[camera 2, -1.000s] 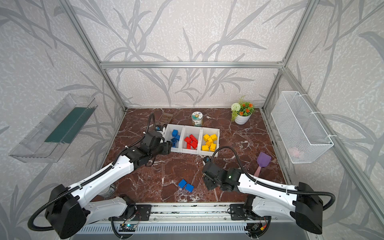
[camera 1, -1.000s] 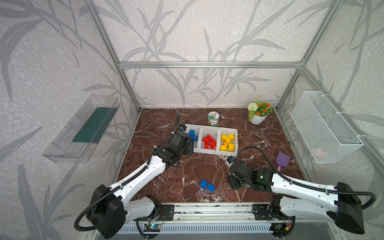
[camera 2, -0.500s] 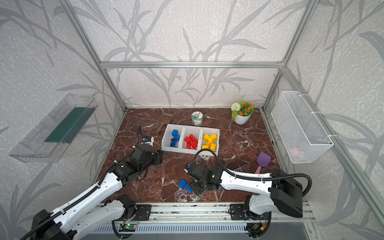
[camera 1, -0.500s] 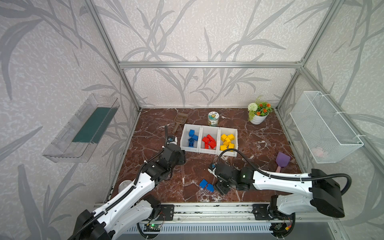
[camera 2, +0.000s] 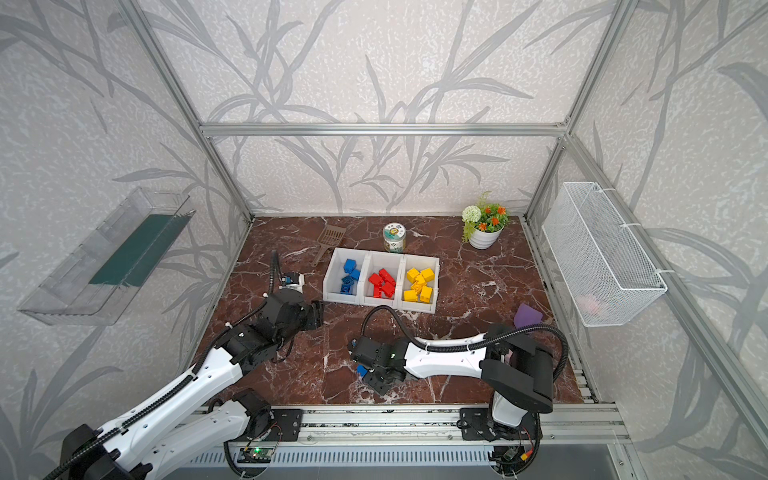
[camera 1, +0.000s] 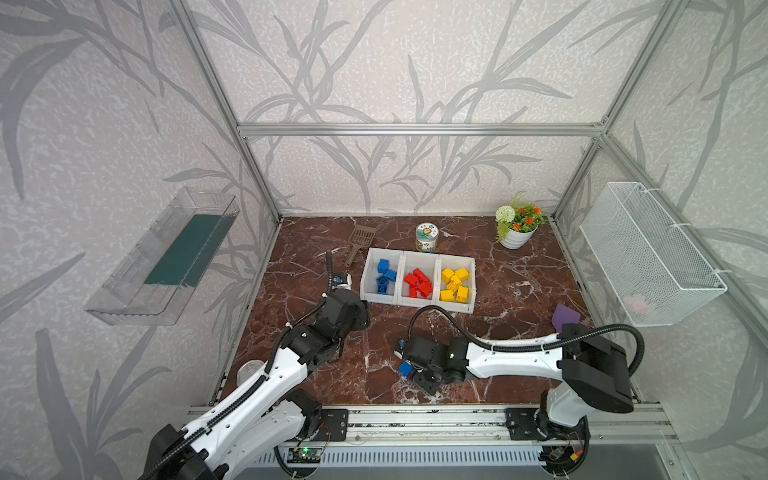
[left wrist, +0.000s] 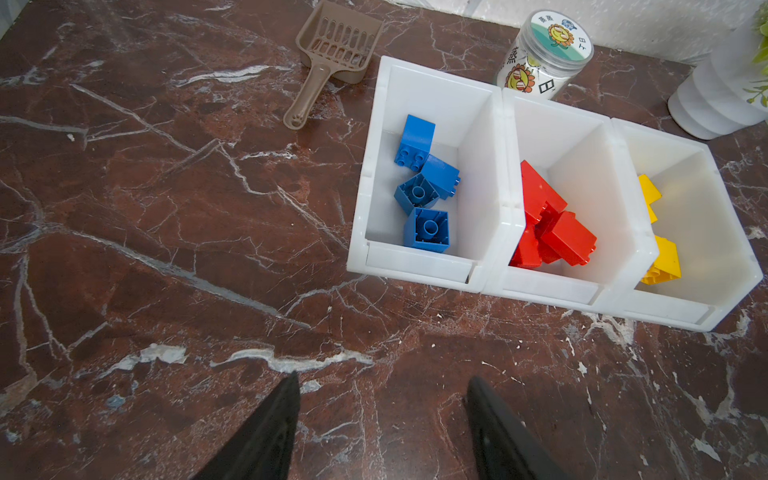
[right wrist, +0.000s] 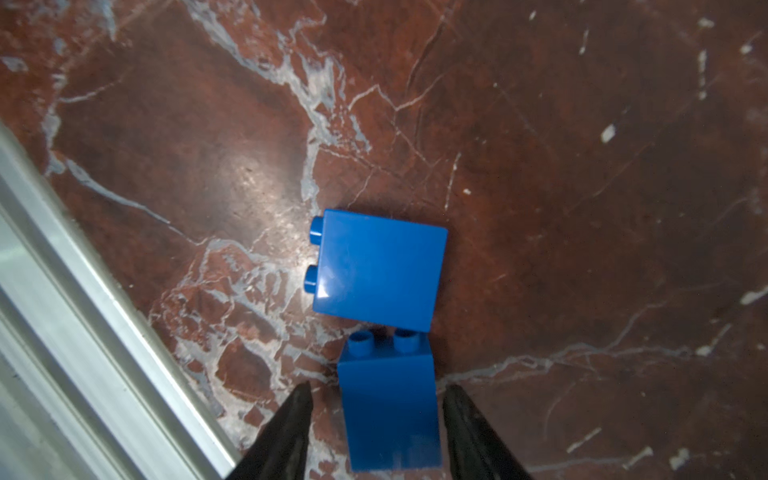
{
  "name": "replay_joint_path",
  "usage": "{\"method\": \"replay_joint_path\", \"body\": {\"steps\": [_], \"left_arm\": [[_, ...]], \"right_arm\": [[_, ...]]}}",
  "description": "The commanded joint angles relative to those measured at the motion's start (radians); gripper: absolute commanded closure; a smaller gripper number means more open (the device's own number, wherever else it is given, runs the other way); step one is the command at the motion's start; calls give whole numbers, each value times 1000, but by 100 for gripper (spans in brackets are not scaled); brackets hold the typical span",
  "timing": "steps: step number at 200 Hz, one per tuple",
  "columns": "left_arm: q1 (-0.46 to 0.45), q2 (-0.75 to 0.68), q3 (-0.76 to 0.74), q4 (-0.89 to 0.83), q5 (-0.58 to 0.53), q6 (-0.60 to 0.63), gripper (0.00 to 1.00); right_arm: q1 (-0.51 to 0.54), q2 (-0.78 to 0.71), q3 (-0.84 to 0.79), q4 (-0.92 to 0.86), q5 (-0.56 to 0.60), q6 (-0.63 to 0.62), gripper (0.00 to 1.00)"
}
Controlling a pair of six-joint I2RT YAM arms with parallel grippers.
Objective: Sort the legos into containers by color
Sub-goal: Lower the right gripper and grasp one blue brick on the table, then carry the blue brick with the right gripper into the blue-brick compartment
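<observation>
Three white containers (camera 1: pixel 417 254) stand joined in a row. They hold blue legos (camera 1: pixel 384 276), red legos (camera 1: pixel 419 284) and yellow legos (camera 1: pixel 455 284), one colour per bin. Two blue bricks lie on the table near the front. My right gripper (right wrist: pixel 379 386) is low over them, its jaws straddling one blue brick (right wrist: pixel 390 411) with a thin gap at each side. The other blue brick (right wrist: pixel 378 272) lies just beyond, against its studs. My left gripper (left wrist: pixel 383 376) is open and empty above bare table in front of the blue bin (left wrist: pixel 415 259).
A brown scoop (camera 1: pixel 359 241), a labelled jar (camera 1: pixel 427 237) and a flower pot (camera 1: pixel 517 224) stand behind the bins. A purple spatula (camera 1: pixel 564 316) lies at the right. A mesh basket (camera 1: pixel 648 253) and a clear tray (camera 1: pixel 166 257) hang on the side walls. The metal front rail (right wrist: pixel 83 311) runs close to the bricks.
My right arm swung left and down onto the two blue bricks, and its jaws narrowed around one. My left arm drew back from the blue bin toward the front.
</observation>
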Motion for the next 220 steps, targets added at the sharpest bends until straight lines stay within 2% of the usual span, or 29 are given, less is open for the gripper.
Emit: {"method": "replay_joint_path", "body": {"steps": [1,51,72,109,126,150,181,220], "left_arm": [[4,-16,-7,-24,-29,-21,34],[3,-40,-22,-31,-39,-30,34],[3,-60,-30,-42,-43,-42,34],[4,-103,-54,-55,-46,-60,34],[4,-125,-64,-62,-41,-73,34],[4,-156,-82,-70,-32,-92,34],[3,-193,-98,-79,-15,-104,34],[3,-216,-114,-92,6,-122,34]], "right_arm": [[10,23,30,-51,49,16,56],[17,9,56,-82,111,19,73],[2,-15,114,-123,162,-30,74],[-118,0,308,-140,120,-181,74],[-192,43,433,-139,83,-215,74],[-287,196,629,-150,50,-254,74],[-344,391,876,-201,46,-257,74],[-386,550,1055,-237,29,-188,73]]}}
